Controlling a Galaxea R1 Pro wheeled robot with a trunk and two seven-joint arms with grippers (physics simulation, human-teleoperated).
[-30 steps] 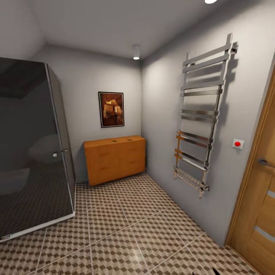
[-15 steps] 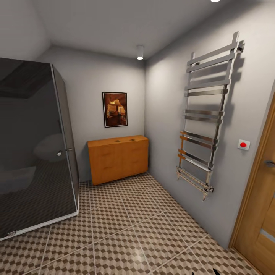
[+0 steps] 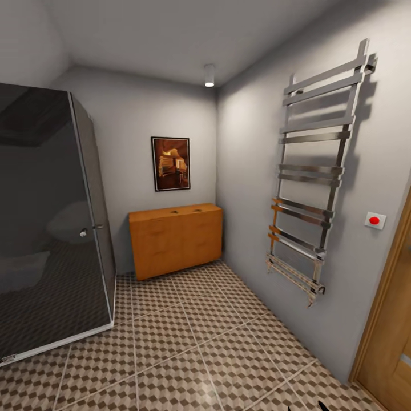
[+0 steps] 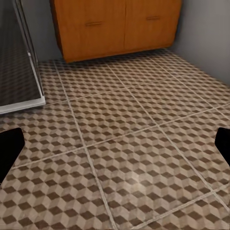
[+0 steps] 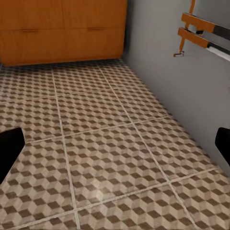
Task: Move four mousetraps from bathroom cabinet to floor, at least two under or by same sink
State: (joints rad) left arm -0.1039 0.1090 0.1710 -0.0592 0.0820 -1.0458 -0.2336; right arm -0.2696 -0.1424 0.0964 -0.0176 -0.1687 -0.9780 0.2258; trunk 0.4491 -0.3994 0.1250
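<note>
Against the far wall, the cabinet (image 3: 175, 240) stands in the corner, and every other place is best told from it: the dark glass shower enclosure (image 3: 51, 228) rises just beside its one end, a framed picture (image 3: 170, 163) hangs on the wall above it, and the chrome towel rail (image 3: 317, 182) is mounted on the side wall that meets its other end. Between the robot and the cabinet stretches the bathroom floor (image 3: 188, 337), bare of any trap. No mousetraps can be made out clearly; I judge they lie on top, since the drawer fronts look closed and the top carries small dark things too small to name for certain. The left pincer (image 4: 115, 143) and the right pincer (image 5: 115, 143) both stand wide with nothing between the fingers, aimed low over the tiles toward the cabinet front, likely readied for the traps once the base draws near.
</note>
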